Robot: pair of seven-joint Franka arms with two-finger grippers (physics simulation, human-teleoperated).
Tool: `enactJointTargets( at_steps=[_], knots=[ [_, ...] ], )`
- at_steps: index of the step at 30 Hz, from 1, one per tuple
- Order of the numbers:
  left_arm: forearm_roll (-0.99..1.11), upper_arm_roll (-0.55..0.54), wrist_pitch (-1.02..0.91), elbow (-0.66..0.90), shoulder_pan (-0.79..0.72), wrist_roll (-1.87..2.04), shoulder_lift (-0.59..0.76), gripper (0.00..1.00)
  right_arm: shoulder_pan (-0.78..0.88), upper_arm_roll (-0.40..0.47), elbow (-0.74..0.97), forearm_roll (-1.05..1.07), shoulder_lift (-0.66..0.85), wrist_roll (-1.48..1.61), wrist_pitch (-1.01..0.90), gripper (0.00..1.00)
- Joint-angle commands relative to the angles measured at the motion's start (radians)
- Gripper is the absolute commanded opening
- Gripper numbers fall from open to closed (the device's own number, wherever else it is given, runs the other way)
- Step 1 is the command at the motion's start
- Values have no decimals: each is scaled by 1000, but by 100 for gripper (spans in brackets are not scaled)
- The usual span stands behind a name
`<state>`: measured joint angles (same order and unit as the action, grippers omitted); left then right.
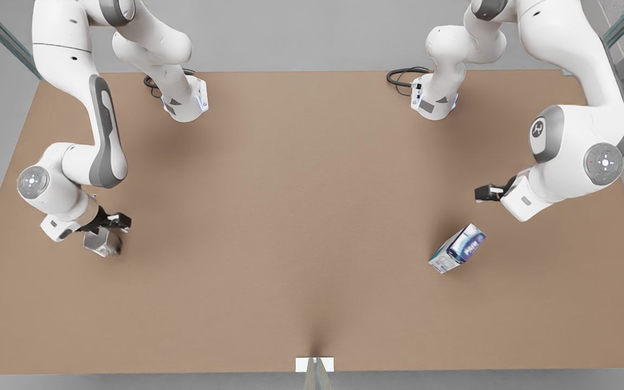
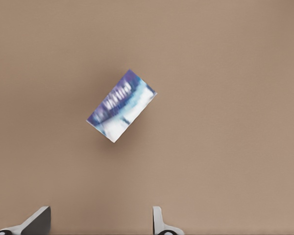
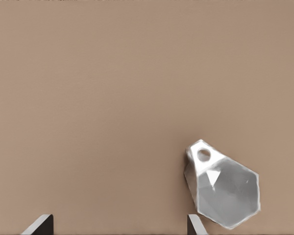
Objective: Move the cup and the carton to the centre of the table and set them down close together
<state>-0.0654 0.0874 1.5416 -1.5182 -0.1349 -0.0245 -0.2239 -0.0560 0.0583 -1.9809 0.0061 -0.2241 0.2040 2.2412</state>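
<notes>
Open right end effector [image 1: 110, 221] above cup [image 1: 102, 241], left end effector [image 1: 484, 193] open near carton [image 1: 457, 248]

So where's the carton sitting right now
The carton lies on the table toward the front view's right, well off centre, just below the open left gripper and far from the cup.

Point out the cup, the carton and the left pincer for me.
cup [image 3: 228, 193]: right wrist view, inside its hexagonal mouth.
carton [image 2: 121, 105]: left wrist view, blue lettered face.
left pincer [image 2: 100, 221]: left wrist view, gap midway between its open fingertips.
</notes>
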Motion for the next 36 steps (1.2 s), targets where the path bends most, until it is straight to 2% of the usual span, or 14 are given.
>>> enactJointTargets(
  at_steps=[1, 6, 11, 20, 26, 36],
  knots=[
    [-2, -1, 0, -7, 0, 0, 0, 100, 1, 2, -13, 0, 0, 0, 12, 100],
    [-39, -1, 2, -36, -6, -11, 18, 100, -1, 57, -30, 0, -3, 54, 47, 100],
    [-40, -1, 9, -36, -6, -12, 9, 100, 7, 57, -53, 3, -50, 49, 155, 100],
    [-40, -1, 15, -36, -6, -12, 0, 100, 8, 84, -90, 6, -67, 51, 169, 100],
    [-40, -1, 17, -36, -6, -12, -5, 100, 30, 106, -35, 57, -179, 52, 176, 100],
    [-39, -3, 37, -36, -8, -3, -20, 100, 30, 129, -39, 55, -224, 87, 170, 100]
  ],
)
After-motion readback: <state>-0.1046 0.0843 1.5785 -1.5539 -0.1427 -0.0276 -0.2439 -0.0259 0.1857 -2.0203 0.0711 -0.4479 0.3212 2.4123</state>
